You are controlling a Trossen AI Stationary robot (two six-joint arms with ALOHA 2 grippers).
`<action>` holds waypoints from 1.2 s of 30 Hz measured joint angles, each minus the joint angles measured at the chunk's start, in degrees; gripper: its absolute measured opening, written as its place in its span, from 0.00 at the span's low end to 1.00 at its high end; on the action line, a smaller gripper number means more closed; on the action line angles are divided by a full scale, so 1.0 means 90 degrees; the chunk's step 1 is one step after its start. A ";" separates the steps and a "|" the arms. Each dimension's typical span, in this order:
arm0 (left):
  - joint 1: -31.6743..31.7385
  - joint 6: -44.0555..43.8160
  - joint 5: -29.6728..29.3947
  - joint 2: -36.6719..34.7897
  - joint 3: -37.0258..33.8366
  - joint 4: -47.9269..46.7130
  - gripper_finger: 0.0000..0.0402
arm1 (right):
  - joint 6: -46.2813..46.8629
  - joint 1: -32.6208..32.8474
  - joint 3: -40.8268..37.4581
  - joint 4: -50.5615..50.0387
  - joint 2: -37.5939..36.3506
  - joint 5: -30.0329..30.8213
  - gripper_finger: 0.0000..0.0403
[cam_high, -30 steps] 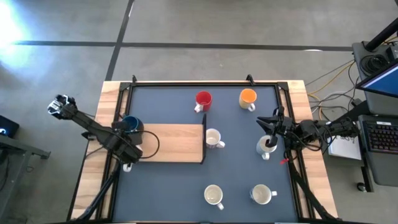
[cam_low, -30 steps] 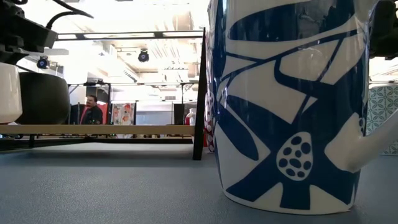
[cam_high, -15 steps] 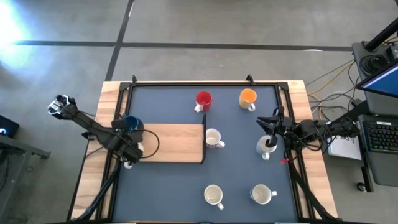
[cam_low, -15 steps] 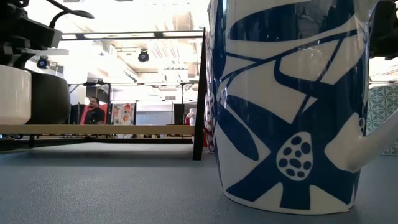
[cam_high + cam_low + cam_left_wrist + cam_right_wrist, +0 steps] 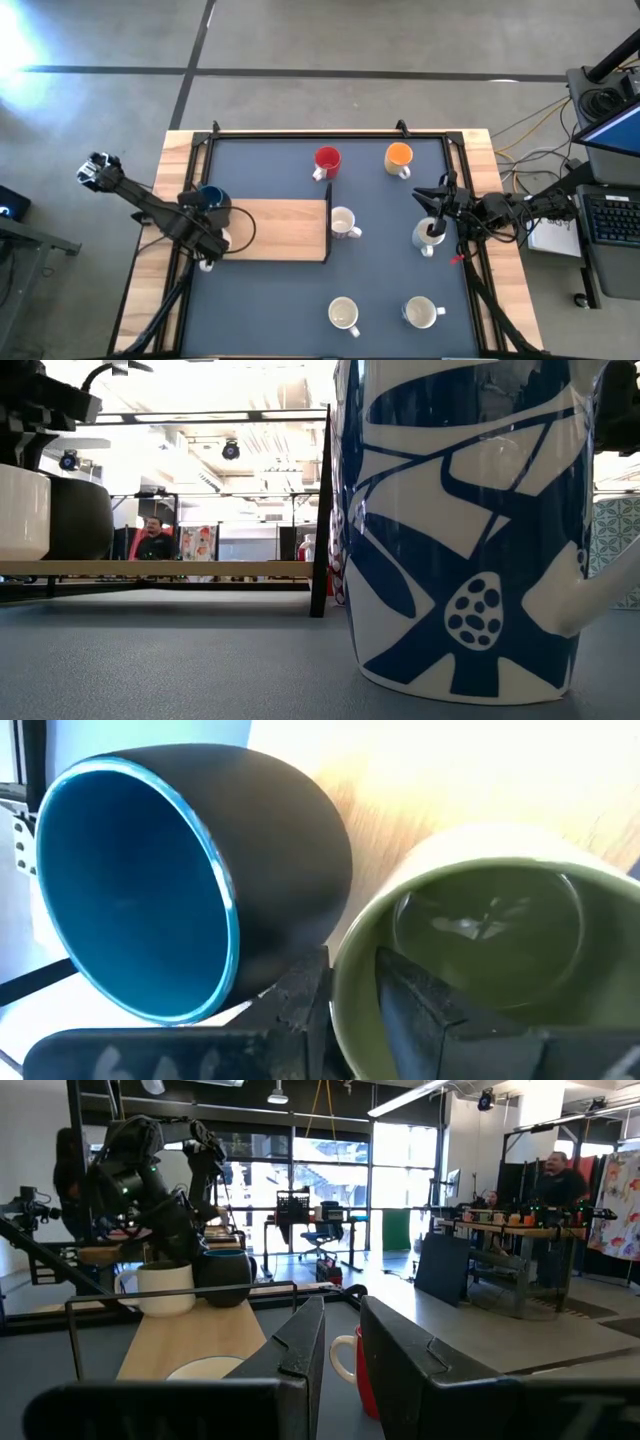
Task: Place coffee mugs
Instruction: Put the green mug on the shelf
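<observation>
Eight round ceramic coffee mugs are counted on the dark blue-grey table mat. Nearest, two cream mugs stand side by side. In the low view one near mug is seen as white with a dark blue leaf pattern.

In the middle row, a light wooden board is laid at the left. On its left end two mugs stand just beside each other: one dark blue mug with a bright blue inside and one mug that is white outside and olive green inside. The rim of the latter is straddled by the left gripper; whether it is clamped cannot be told. One patterned white mug stands just right of the board. One further white mug stands at the right; the right gripper is empty.

Farthest, one red mug and one orange mug are set.
</observation>
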 joint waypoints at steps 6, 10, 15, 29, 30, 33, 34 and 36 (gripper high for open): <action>0.0000 -0.0002 0.0024 0.0134 0.0428 0.0003 0.17 | -0.0001 0.0001 0.0000 0.0000 0.0000 0.0001 0.15; 0.0000 0.0080 0.0024 0.0268 0.0710 0.0008 0.17 | 0.0001 0.0000 0.0000 -0.0002 0.0000 -0.0001 0.15; 0.0000 0.0100 0.0079 0.0408 0.0944 0.0023 0.17 | 0.0002 -0.0001 0.0000 -0.0001 0.0000 -0.0001 0.15; 0.0000 -0.1053 0.0598 0.1223 0.1798 0.0088 0.17 | 0.0002 -0.0001 0.0000 -0.0002 0.0000 0.0001 0.15; 0.0000 -0.1154 0.0629 0.1255 0.1752 0.0138 0.17 | 0.0001 0.0000 0.0000 -0.0001 0.0000 -0.0001 0.15; 0.0000 -0.1378 0.0949 0.1335 0.1598 0.0335 0.17 | 0.0001 0.0001 0.0000 -0.0002 0.0000 0.0000 0.15; 0.0000 -0.1430 0.1058 0.1355 0.1564 0.0453 0.17 | 0.0000 -0.0001 0.0000 -0.0002 0.0000 -0.0001 0.15; 0.0000 -0.1548 0.1127 0.1400 0.1554 0.0640 0.17 | 0.0002 0.0000 0.0000 -0.0002 0.0000 -0.0001 0.15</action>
